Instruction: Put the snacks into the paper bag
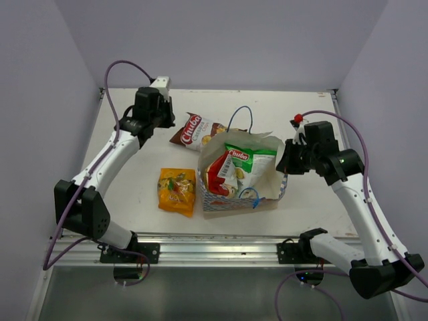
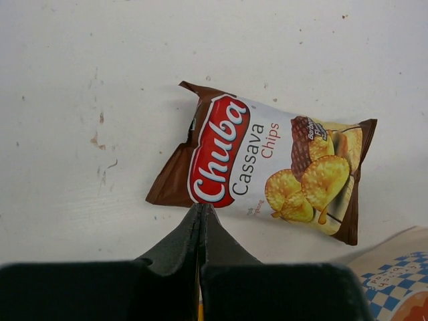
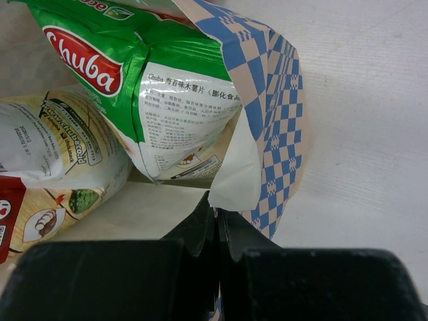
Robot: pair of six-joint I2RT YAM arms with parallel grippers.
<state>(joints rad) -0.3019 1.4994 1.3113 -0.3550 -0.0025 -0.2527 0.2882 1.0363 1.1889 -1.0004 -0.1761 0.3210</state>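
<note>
The bag (image 1: 271,180) is sitting mid-table, with the green packet (image 1: 251,164) and red packet (image 1: 217,177) lying inside it. The right gripper (image 3: 214,210) is pinching the bag's right rim, fingers clenched on the paper. The brown packet (image 2: 267,164) is lying flat just behind the bag, and the orange packet (image 1: 177,190) is lying just left of it. The left gripper (image 2: 200,208) is hovering at the brown packet's edge, fingers clenched on nothing.

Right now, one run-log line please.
in paper bag: green Chuba packet, red packet | on table: brown Chuba packet, orange packet | left pincer: shut, empty | right pincer: shut on paper bag rim
</note>
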